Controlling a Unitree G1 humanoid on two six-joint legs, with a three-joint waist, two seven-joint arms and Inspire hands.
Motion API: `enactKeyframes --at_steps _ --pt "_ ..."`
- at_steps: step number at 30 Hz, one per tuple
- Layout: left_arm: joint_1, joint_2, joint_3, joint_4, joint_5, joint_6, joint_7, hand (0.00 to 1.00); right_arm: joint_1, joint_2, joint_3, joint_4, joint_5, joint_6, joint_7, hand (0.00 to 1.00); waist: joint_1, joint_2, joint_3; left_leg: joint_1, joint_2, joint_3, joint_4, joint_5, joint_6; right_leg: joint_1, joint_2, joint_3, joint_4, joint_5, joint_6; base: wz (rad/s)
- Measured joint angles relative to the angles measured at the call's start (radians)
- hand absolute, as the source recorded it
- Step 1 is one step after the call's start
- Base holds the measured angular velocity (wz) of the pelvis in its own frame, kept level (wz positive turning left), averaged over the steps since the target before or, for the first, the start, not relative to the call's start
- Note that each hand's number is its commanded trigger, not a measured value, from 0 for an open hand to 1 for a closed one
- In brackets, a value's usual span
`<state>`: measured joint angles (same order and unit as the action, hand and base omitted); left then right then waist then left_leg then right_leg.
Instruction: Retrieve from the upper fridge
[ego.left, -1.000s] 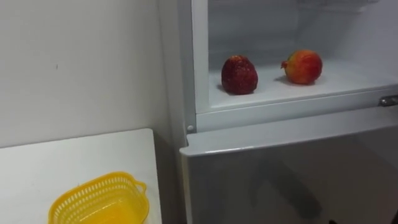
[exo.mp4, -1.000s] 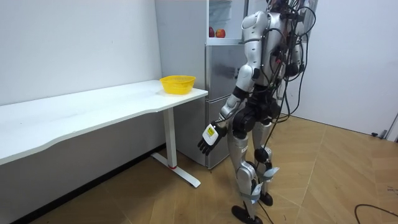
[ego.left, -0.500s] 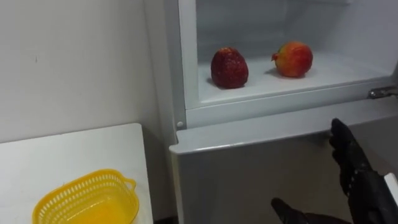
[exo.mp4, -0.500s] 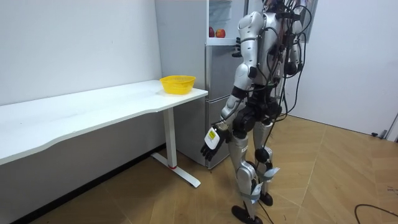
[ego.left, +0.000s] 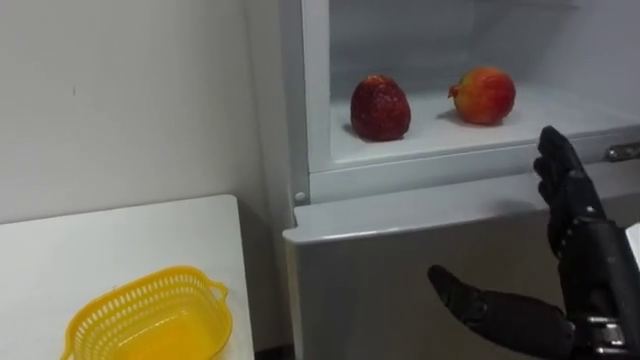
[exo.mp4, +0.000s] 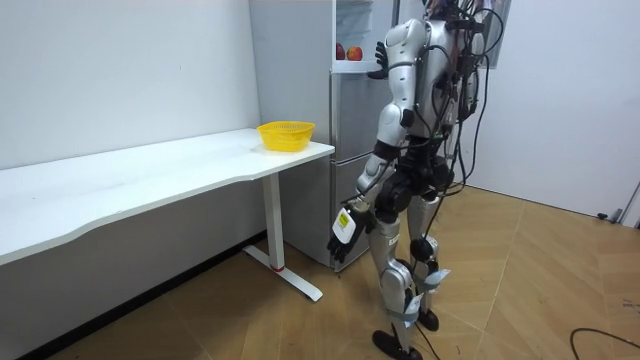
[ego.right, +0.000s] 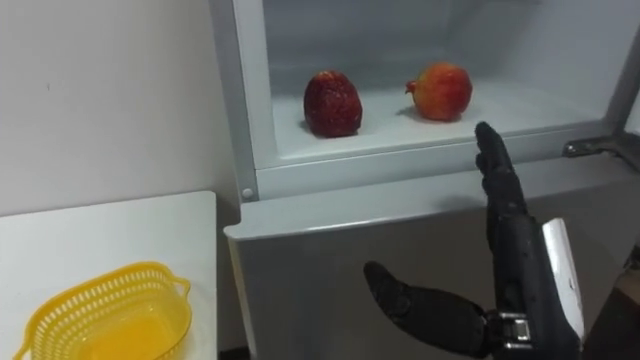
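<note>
The upper fridge compartment (ego.left: 318, 100) stands open. On its white shelf lie a dark red strawberry-like fruit (ego.left: 380, 108) at the left and a red-yellow pomegranate (ego.left: 484, 95) to its right. My right hand (ego.left: 598, 285) is raised in front of the fridge, open, fingers straight and pointing up, thumb spread to the left. Its fingertips reach the shelf's front edge, below and right of the pomegranate, touching neither fruit. In the room view the right hand (exo.mp4: 380, 55) is up at the fridge and my left hand (exo.mp4: 343, 225) hangs open by my thigh.
A yellow plastic basket (ego.left: 150, 315) sits on the white table (ego.left: 100, 250) left of the fridge, against a white wall. The shut lower fridge door (ego.left: 400, 260) is right before me. A metal fitting (ego.left: 622, 152) sticks out at the shelf's right end.
My right hand has come up into view from below and risen to the shelf's front edge. The fruits have not moved; the view itself shifted slightly.
</note>
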<state>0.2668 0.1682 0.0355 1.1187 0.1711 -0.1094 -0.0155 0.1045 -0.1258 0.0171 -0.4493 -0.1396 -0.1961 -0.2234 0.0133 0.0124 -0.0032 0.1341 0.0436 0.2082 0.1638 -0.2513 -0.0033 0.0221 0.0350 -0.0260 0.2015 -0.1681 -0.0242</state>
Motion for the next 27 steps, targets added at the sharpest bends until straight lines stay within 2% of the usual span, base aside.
enactKeyframes --at_steps 4,7,12,20,23,27 --pt "0.000 0.005 0.001 0.000 0.026 0.003 0.002 0.00 -0.038 -0.006 -0.003 0.002 -0.029 -0.002 -0.033 0.00 0.000 -0.012 0.0028 0.001 0.000 -0.023 0.000 0.000 0.000 0.018 -0.001 -0.016 -0.014 0.001 -0.001 0.17" --pt "-0.005 0.005 0.003 0.001 0.091 0.020 0.003 0.00 -0.082 -0.018 -0.040 0.003 -0.029 -0.003 -0.051 0.00 -0.002 -0.020 0.0046 0.001 0.001 -0.045 0.000 0.000 0.000 0.028 -0.002 -0.035 -0.017 0.001 -0.001 0.20" --pt "-0.007 0.003 0.002 0.001 0.153 0.040 -0.004 0.00 -0.134 -0.041 -0.072 0.003 -0.025 -0.015 -0.095 0.00 0.019 -0.025 0.0037 -0.001 0.001 -0.052 0.001 0.000 0.000 0.028 -0.002 -0.039 -0.017 0.001 -0.001 0.01" --pt "-0.007 0.000 -0.001 0.004 0.195 0.061 -0.018 0.00 -0.188 -0.056 -0.084 0.006 -0.009 -0.032 -0.125 0.00 0.022 -0.032 0.0034 -0.003 -0.001 -0.073 0.007 0.000 0.000 0.035 -0.009 -0.067 -0.017 0.001 -0.002 0.08" --pt "-0.009 0.000 0.001 0.001 0.195 0.079 -0.034 0.00 -0.229 -0.088 -0.086 0.057 -0.005 -0.033 -0.125 0.00 0.023 -0.034 0.0046 -0.004 -0.003 -0.074 0.010 0.001 0.001 0.039 -0.013 -0.074 -0.017 0.001 -0.002 0.07" --pt "-0.015 0.001 0.000 0.001 0.195 0.092 -0.055 0.00 -0.288 -0.106 -0.102 0.135 0.020 -0.028 -0.124 0.00 0.024 -0.047 0.0112 -0.004 -0.004 -0.075 0.021 0.001 0.001 0.047 -0.015 -0.082 -0.021 0.001 -0.002 0.05"
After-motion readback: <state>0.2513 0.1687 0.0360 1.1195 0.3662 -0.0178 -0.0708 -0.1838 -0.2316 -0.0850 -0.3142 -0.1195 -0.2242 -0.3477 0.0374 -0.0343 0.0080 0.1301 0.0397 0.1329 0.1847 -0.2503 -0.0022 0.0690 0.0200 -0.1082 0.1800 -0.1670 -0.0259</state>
